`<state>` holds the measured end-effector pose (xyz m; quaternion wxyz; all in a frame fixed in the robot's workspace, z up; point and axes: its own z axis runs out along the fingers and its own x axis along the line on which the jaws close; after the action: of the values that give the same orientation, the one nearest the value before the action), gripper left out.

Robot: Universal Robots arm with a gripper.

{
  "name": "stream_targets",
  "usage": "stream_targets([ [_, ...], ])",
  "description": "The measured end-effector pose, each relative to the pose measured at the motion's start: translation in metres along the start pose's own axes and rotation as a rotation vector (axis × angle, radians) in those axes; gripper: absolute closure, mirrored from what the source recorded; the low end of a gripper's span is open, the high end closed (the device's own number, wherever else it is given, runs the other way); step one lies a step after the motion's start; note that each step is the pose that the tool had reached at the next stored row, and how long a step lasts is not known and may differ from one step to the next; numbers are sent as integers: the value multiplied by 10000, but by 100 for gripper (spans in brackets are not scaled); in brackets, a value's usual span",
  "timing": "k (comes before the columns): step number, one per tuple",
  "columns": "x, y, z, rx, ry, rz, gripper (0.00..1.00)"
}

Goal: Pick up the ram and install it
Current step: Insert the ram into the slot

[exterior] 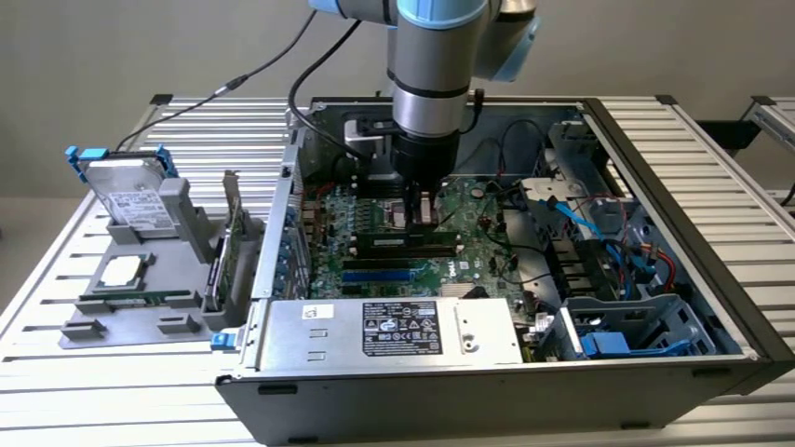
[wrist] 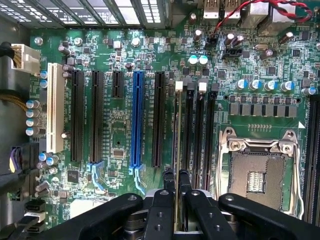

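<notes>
Far on the exterior view's left, outside the computer case: a hard drive in a blue-cornered carrier on a grey stand, then an upright green card, both well apart from the work and no hindrance. Further in, above the motherboard: gripper pointing straight down, fingers closed on the ram, pinching its two flat faces near mid-length. From the wrist, seen edge-on as a thin strip lined up along the outermost of the memory slots, next to the long black and blue card slots. Hard to tell whether already touching the slot or just above it. Likely trouble from here: a slight tilt or sideways offset, catching one end on a white latch or on the slot lip; uneven pressure, seating one end alone; a notch out of line, leading to a jam, a flexed board or a slip in the grip. Close by toward the front: a metal power supply box, near but not in the way. Just behind the memory slots: an open processor socket, bare contacts exposed and easily harmed by a dropped stick. Beyond that, loose red and blue cables along the case's right side, clear of the arm for now.
</notes>
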<state>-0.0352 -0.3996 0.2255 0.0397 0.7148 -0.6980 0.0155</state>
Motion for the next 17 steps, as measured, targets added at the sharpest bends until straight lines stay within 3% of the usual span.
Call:
stream_targets([
  [8, -2, -1, 28, -9, 17, 0, 86],
  [17, -3, -1, 44, -32, 75, 0, 86],
])
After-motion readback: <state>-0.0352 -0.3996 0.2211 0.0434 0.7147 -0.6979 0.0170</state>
